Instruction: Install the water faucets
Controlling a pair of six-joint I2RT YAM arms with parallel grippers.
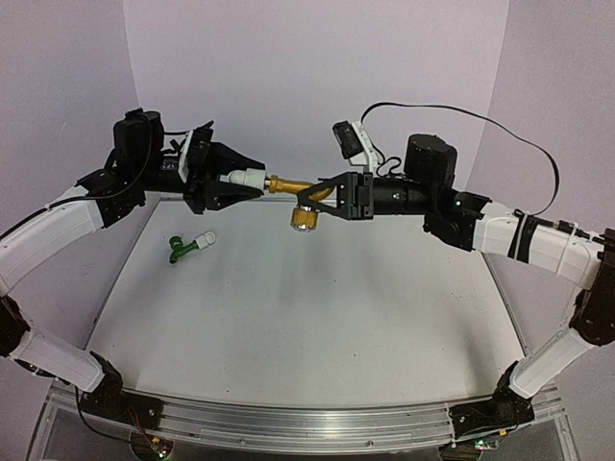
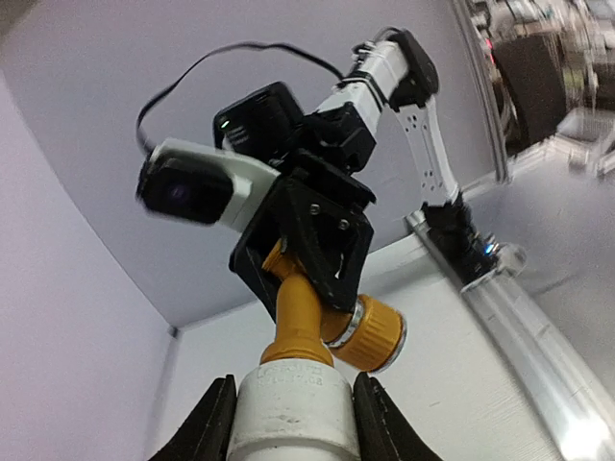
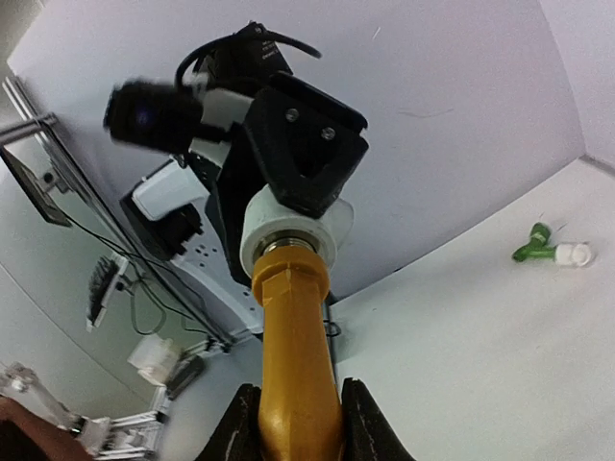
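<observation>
My left gripper [image 1: 242,180] is shut on a white pipe fitting [image 1: 246,178], held in the air above the table's back. My right gripper [image 1: 322,192] is shut on the yellow-gold faucet [image 1: 288,184], whose threaded end sits in the fitting's mouth; its round knob [image 1: 305,218] hangs down. In the left wrist view the fitting [image 2: 293,413] sits between my fingers with the faucet [image 2: 306,317] above it. In the right wrist view the faucet [image 3: 296,365] runs up into the fitting [image 3: 288,233]. The green faucet [image 1: 180,249], joined to a second white fitting [image 1: 205,239], lies on the table at the left [image 3: 531,245].
The white table [image 1: 307,327] has a metal rail [image 1: 288,423] along the near edge. Purple walls enclose the back and sides. A black cable [image 1: 500,125] loops behind the right arm.
</observation>
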